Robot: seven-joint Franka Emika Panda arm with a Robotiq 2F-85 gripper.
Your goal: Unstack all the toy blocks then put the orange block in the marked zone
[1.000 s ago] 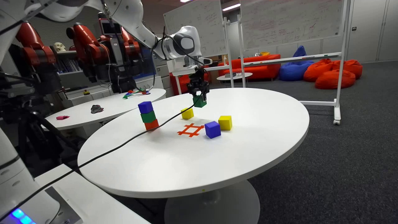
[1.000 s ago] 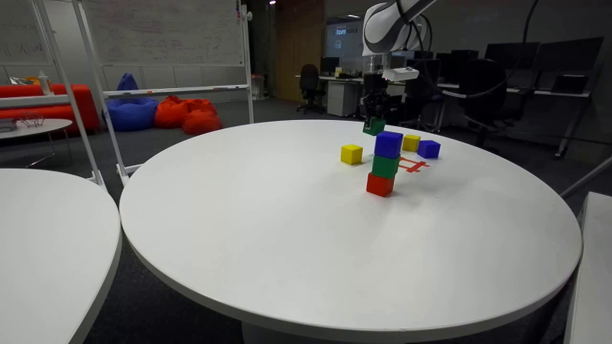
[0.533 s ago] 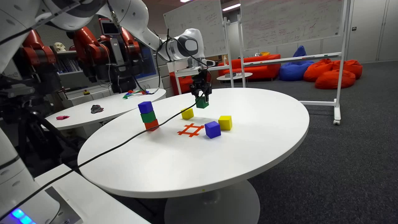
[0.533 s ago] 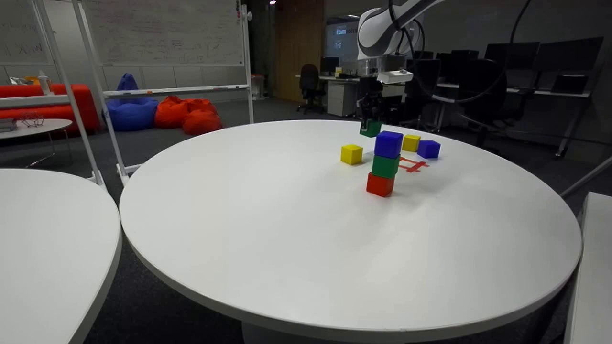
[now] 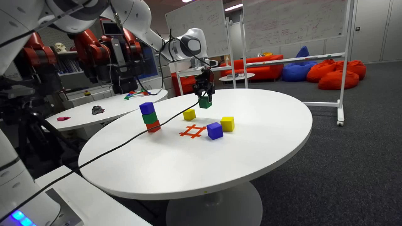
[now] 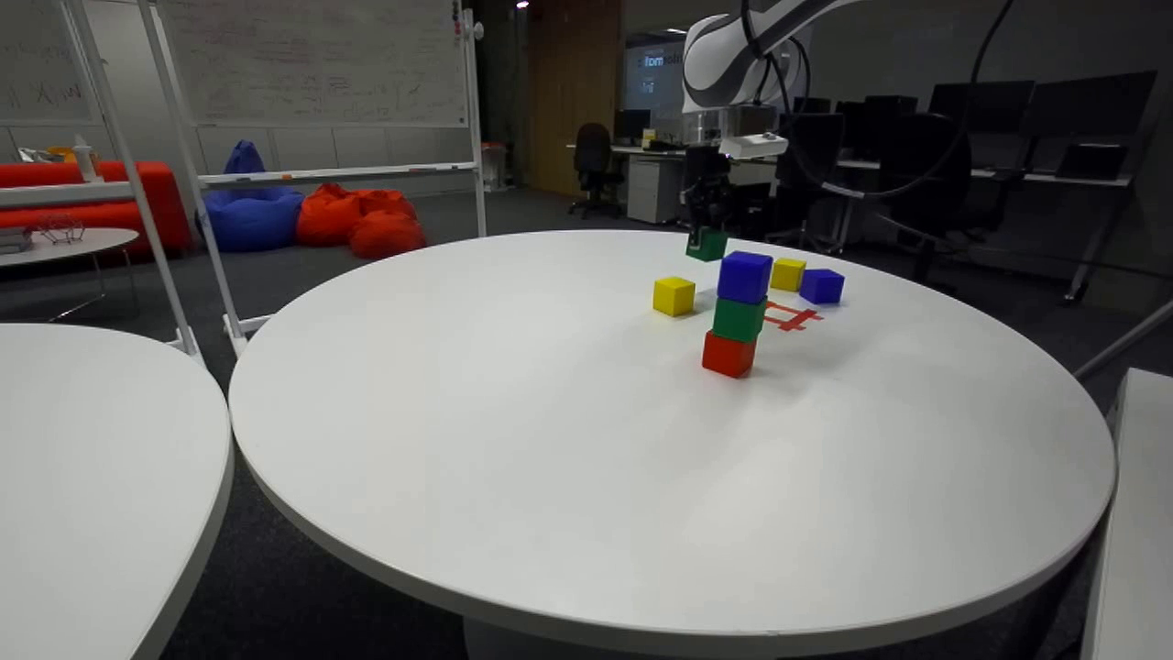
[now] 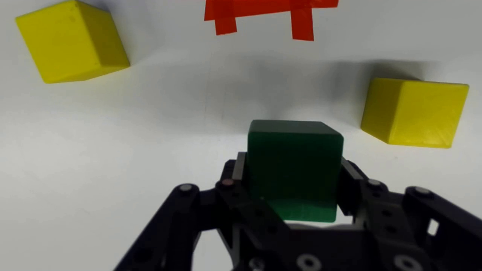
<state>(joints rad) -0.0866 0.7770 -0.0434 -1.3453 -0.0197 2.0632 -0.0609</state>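
Green fills the wrist view's middle: the gripper (image 7: 293, 171) is clamped on a green block (image 7: 295, 167), partly hiding its sides. The marked zone (image 7: 263, 8) is cut off at the top. In an exterior view a black cable (image 5: 125, 143) crosses the foot of the orange block (image 5: 153, 125), lowest in a stack (image 5: 149, 118) on the round white table (image 5: 188, 163); whiteboards (image 5: 293, 23) and a red sofa (image 5: 267, 67) stand beyond.
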